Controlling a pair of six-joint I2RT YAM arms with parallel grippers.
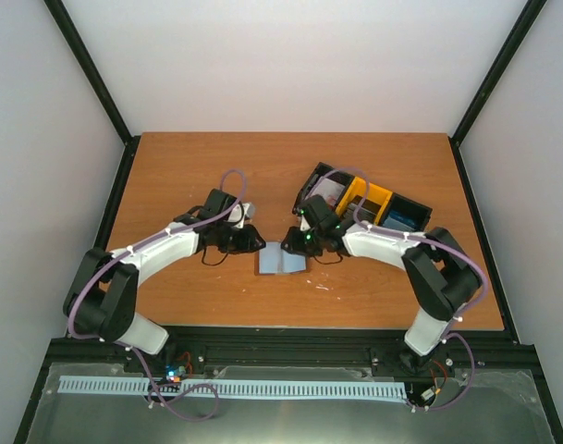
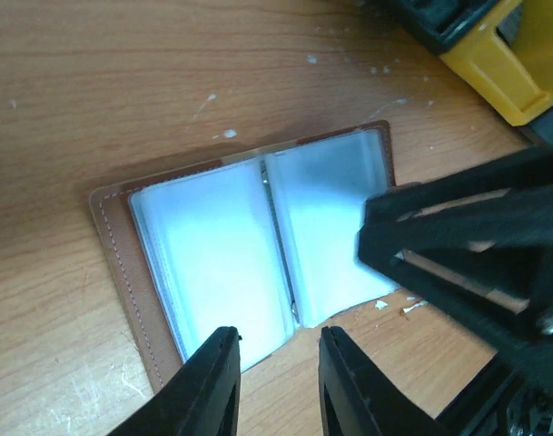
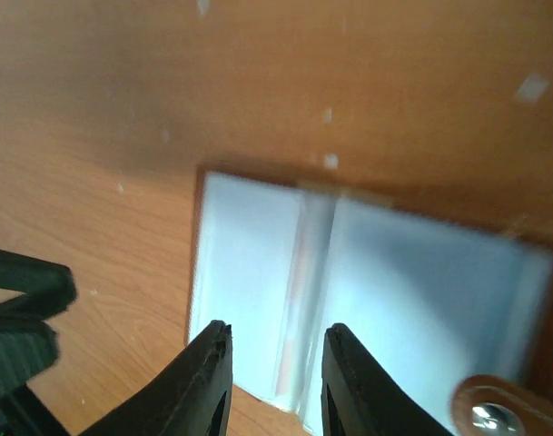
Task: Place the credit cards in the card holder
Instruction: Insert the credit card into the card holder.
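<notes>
both jaws low over card holder

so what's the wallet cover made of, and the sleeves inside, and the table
Wallet cover: looks like brown leather or a faux version, matte, with a stitched line along its edge.
Sleeves: probably clear glossy plastic, judging by the pale glare and the layered page edges.
Table: wood or wood-look laminate; grain lines show, with a few pale scuffs.
</notes>
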